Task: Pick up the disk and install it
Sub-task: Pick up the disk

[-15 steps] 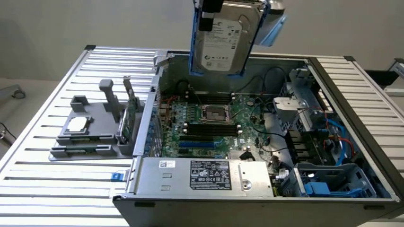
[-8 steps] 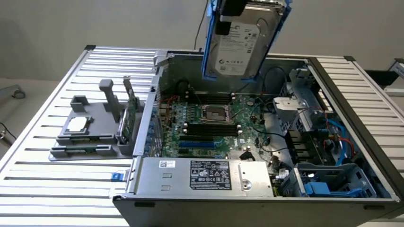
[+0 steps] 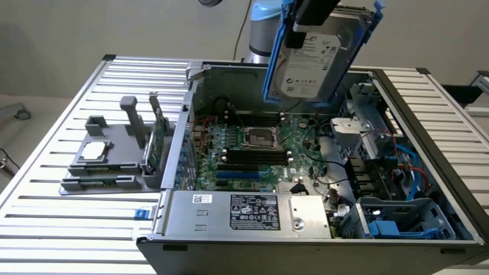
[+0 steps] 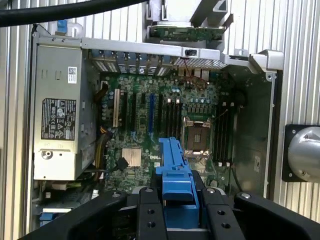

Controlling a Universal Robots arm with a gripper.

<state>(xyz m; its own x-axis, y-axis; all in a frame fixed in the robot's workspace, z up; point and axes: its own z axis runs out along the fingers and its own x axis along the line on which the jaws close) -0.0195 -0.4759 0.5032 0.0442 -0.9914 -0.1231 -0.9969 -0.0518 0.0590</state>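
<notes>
The tool point(image 3: 308, 20), in the exterior view, is clamped on the disk point(image 3: 315, 64). Its upper part is cut off by the picture's edge, and the robot arm point(image 3: 264, 28) behind is mostly out of the picture. The surface point(image 3: 68, 206) is a slatted metal top carrying an open computer case point(image 3: 229, 249) and, to the exterior view's left, a grey tray point(image 3: 107, 166). A plain pale wall point(image 3: 61, 28) stands behind. The disk hangs tilted from the tool, label outward, above the case's motherboard point(image 3: 256, 149), touching nothing below.

In the wrist view the tool point(image 4: 178, 210) shows black fingers point(image 4: 149, 212) pressed on both sides of the disk's blue frame. The disk point(image 4: 175, 170) is seen edge-on, its metal body hidden. Well below lie the motherboard point(image 4: 165, 115) and power supply point(image 4: 57, 115), with the slatted surface point(image 4: 300, 75) around the case.
</notes>
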